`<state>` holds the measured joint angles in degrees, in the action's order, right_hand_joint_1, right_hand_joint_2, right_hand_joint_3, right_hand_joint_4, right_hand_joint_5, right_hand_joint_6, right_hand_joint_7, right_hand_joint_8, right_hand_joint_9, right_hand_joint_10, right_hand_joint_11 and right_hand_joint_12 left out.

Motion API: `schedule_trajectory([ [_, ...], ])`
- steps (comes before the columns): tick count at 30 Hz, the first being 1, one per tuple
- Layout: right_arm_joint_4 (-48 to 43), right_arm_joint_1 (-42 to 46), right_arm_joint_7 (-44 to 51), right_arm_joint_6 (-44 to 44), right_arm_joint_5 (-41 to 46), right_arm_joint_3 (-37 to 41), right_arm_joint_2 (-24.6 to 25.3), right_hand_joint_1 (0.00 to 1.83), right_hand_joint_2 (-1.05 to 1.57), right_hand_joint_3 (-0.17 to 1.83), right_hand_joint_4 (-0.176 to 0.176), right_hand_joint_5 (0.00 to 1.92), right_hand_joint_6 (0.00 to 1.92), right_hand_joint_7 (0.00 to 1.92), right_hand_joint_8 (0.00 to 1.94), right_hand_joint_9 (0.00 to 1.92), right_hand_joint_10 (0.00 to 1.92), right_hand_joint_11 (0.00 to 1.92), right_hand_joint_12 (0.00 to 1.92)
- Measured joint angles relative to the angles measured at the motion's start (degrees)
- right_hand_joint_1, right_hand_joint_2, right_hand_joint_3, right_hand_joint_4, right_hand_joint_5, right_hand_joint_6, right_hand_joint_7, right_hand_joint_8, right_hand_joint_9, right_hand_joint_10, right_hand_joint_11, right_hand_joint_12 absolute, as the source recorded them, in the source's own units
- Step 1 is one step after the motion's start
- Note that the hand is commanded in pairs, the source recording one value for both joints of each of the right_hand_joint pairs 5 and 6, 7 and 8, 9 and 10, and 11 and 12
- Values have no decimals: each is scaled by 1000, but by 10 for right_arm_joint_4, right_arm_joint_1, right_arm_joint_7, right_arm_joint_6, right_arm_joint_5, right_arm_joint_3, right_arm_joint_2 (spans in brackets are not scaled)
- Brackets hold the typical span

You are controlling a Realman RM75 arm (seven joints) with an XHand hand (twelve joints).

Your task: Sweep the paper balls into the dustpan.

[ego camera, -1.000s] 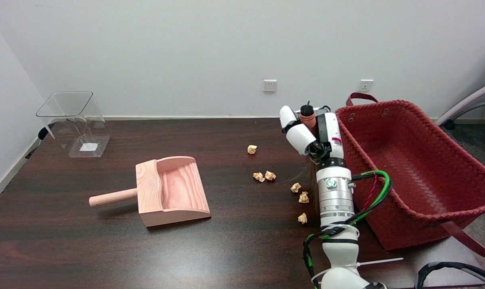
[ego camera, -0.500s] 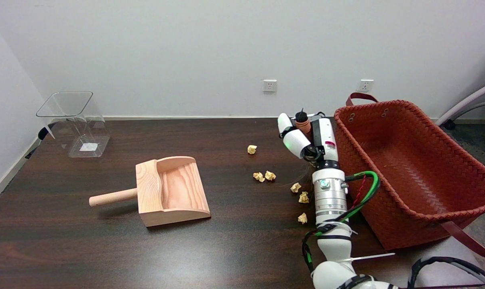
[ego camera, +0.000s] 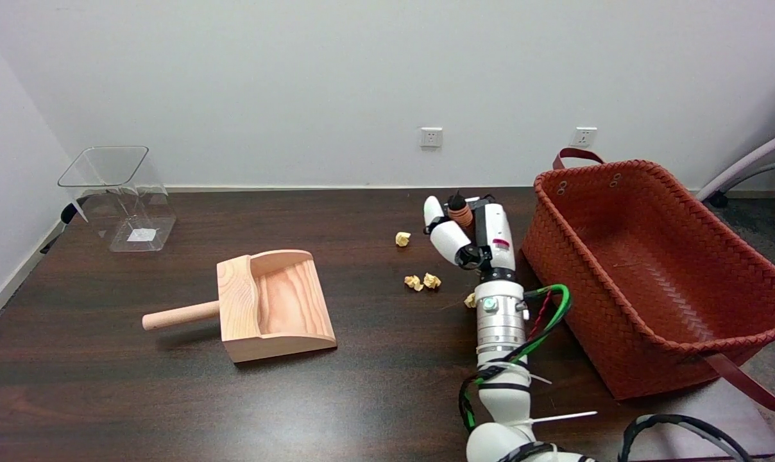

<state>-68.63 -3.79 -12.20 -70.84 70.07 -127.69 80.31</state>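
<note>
Right hand: gripping the brush by its brown ribbed handle, fingers wrapping around it, handle top poking up between them; hanging over the worktop just left of the red basket.
Brush: standing roughly upright in the hand; bristle end mostly hiding behind the wrist, a few dark strands showing near the worktop at the wrist's left.
Right arm: reaching in from the near right edge, rising toward the far side, green and black cables looping beside the silver wrist.
Paper balls: one peeking out just left of the wrist, partly hiding behind it; a pair touching each other a little farther left; a single one lying beyond the pair, toward the far side.
Dustpan: wooden, sitting left of centre on the worktop, well apart from the balls, round handle pointing left, open mouth facing right.
Red basket: woven, resting at the right end of the worktop, just beside the hand.
Clear container: standing at the far left corner.
Worktop: dark brown wood, carrying all of it.
</note>
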Motion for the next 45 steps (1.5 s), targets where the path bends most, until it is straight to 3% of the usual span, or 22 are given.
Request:
schedule_trajectory([
  [25,51,-49,-196,-51,-1,-8,75,682,1571,176,0,1920,1920,1920,1920,1920,1920,1920,1920],
  [45,60,-85,-349,-16,26,-14,93,663,1571,126,0,1920,1920,1920,1920,1920,1920,1920,1920],
])
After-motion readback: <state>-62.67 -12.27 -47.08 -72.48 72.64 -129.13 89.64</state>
